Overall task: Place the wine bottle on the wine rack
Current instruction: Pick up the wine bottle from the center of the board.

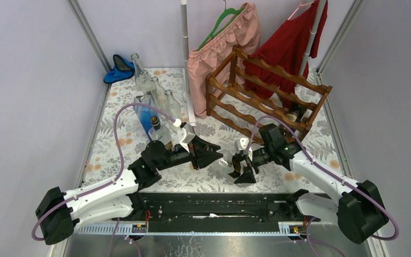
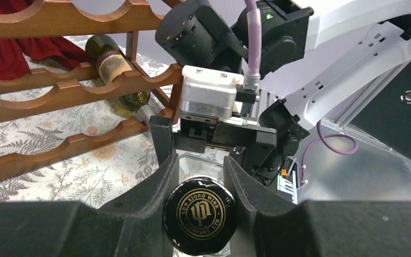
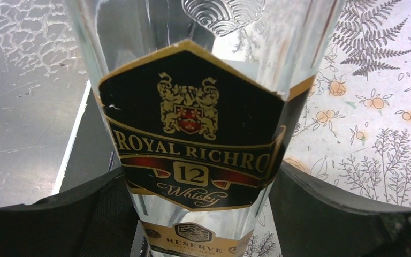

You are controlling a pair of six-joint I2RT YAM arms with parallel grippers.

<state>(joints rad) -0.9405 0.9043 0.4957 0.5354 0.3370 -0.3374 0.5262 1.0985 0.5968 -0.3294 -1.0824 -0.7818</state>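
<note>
The left gripper (image 2: 199, 176) is clamped on the bottle (image 3: 139, 32) at its top. Its two dark fingers pinch either side of the round black cap (image 2: 200, 214), which bears gold lettering and faces the left wrist camera. The right gripper (image 3: 198, 182) straddles the bottle's body lower down, with a black finger at each edge of the glass. Whether those fingers press the glass or stand just off it cannot be told.

From above, the clear glass almost vanishes between the two grippers, and only the wrist views show it properly. The body is cut off at the top and bottom of the right wrist view. The glass is smooth with an embossed shell near the shoulder. It carries a black and gold label (image 3: 192, 134) with a crest and the word Whisky.

The bottle is held over the near part of the fern-printed cloth (image 1: 118, 155), in front of the wine rack (image 2: 59, 19) and not on it. The rack is reddish-brown wood with scalloped rails. The left wrist view shows a dark bottle (image 2: 112, 59) lying in it, which is barely a shadow from above. Bare metal sheet (image 3: 21, 107) lies beside the cloth.
</note>
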